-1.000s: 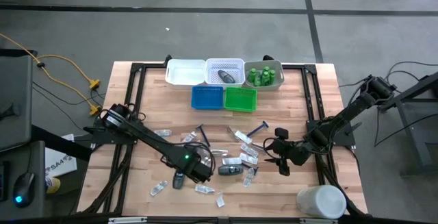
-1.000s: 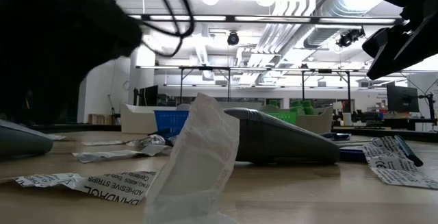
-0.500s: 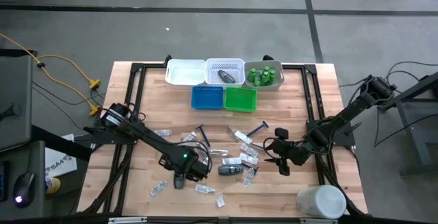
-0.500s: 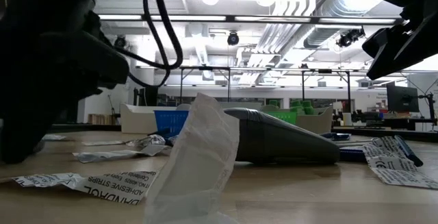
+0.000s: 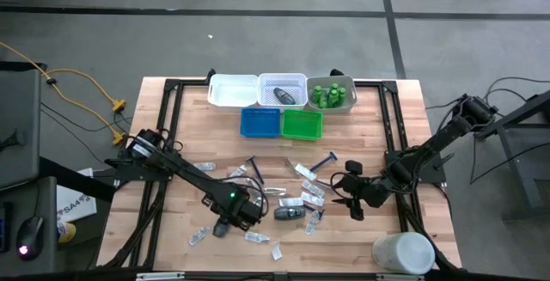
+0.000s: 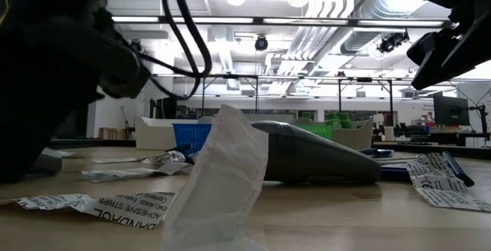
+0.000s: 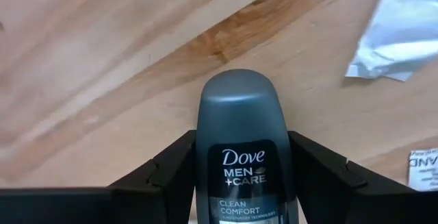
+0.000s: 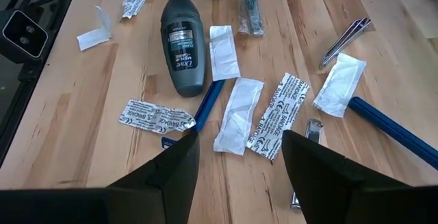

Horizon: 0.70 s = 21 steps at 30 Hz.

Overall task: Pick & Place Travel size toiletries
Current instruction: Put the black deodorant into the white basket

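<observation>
1. High view: the left gripper (image 5: 225, 226) was down on the table near its front edge, over a dark grey bottle that its own bulk mostly hid. The right gripper (image 5: 354, 206) hung above the boards beside the scattered toiletries, apparently waiting. At the back stood the white tray (image 5: 232, 91), the mesh tray (image 5: 283, 82) with a dark piece in it, and the bin of green bottles (image 5: 331, 94), so sorting by kind seemed under way.

2. Low view: the left arm filled the near side as a dark mass. A second grey deodorant (image 6: 314, 157) lay flat behind a standing white packet (image 6: 219, 182), neither of them touched.

3. Left wrist view: the Dove bottle (image 7: 246, 159) lay between the two fingers (image 7: 164, 176), cap pointing away. The jaws sat close against both its sides, and had just clamped it. The lengthwise alignment suited a grip across its narrow width.

4. Right wrist view: the right gripper's fingers (image 8: 171, 166) stood apart, empty, above bandage strips (image 8: 156, 116) and a blue-handled razor (image 8: 209, 104). It was well placed to take one next.
</observation>
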Available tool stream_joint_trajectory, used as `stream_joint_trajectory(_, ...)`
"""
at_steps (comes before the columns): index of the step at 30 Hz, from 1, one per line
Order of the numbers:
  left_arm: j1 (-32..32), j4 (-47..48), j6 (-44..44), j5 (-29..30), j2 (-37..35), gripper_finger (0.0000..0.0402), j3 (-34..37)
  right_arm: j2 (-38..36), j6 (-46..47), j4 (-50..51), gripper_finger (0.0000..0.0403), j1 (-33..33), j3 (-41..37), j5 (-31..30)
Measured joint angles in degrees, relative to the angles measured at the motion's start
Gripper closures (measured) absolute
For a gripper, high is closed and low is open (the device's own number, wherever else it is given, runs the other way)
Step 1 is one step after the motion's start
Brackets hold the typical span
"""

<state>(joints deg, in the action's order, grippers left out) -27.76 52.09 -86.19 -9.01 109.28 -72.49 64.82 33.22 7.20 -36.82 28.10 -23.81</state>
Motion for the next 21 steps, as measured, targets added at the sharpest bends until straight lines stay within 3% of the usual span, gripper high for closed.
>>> stream_joint_trajectory(4,0.61,3.16,5.59,12.21,-2.8,0.021,-3.18,0.0,0.19,-0.02,0.0202,0.0,0.0,-0.04)
stream_joint_trajectory(9,4.04,4.63,16.34,36.02,-7.64,0.021,-5.44,0.0,0.39,-0.1,0.0202,0.07,0.0,-1.26)
stream_joint_trajectory(13,9.97,1.78,28.66,50.7,-10.79,0.021,-5.61,0.0,1.02,-0.13,0.0202,0.07,0.0,-3.71)
stream_joint_trajectory(17,18.99,-8.24,46.71,54.2,-10.83,0.021,-5.59,0.0,1.02,0.25,0.0202,0.18,0.0,-4.76)
stream_joint_trajectory(21,29.2,-24.11,65.97,48.15,-10.47,0.021,-5.6,0.0,1.67,0.28,0.0202,0.53,0.0,-4.77)
